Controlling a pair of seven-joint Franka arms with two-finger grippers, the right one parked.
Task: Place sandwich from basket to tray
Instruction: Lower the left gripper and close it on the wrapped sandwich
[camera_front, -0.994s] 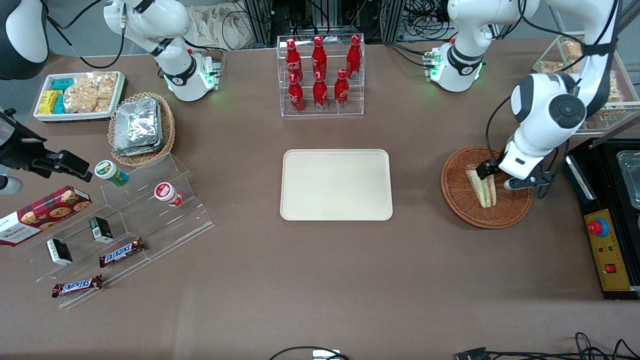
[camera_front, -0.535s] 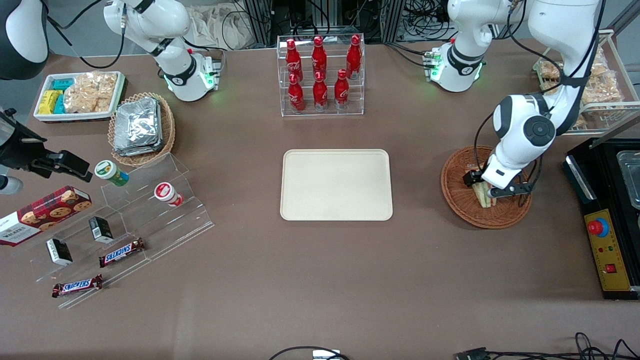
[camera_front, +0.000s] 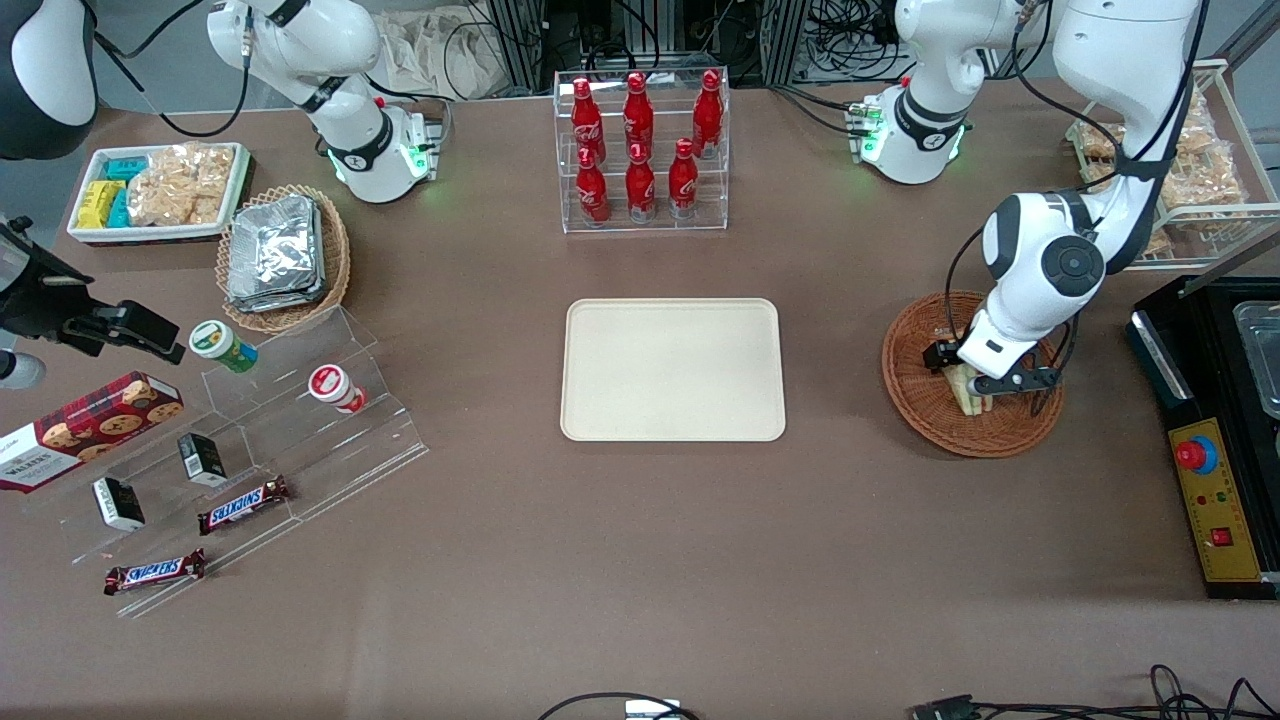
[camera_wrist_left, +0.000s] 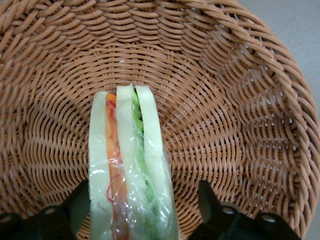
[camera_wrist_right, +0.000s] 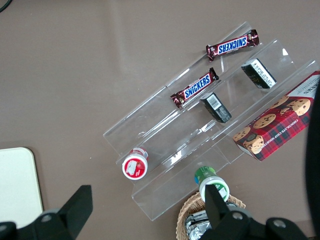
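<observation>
A brown worktop (camera_front: 640, 560) carries the cream tray (camera_front: 672, 369) at its middle. Toward the working arm's end sits the reddish wicker basket (camera_front: 915, 400); in it the sandwich (camera_wrist_left: 129, 170) stands on edge, between the spread fingers (camera_wrist_left: 212, 202) of the hand (camera_front: 970, 375).

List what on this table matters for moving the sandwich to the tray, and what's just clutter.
Job:
- wrapped triangular white-bread sandwich
- round reddish-brown wicker basket holding it
- flat cream plastic tray
- left gripper, open, straddling the sandwich

Clutter:
- red bottles in clear rack
- tan basket of foil packets
- Snickers bars
</observation>
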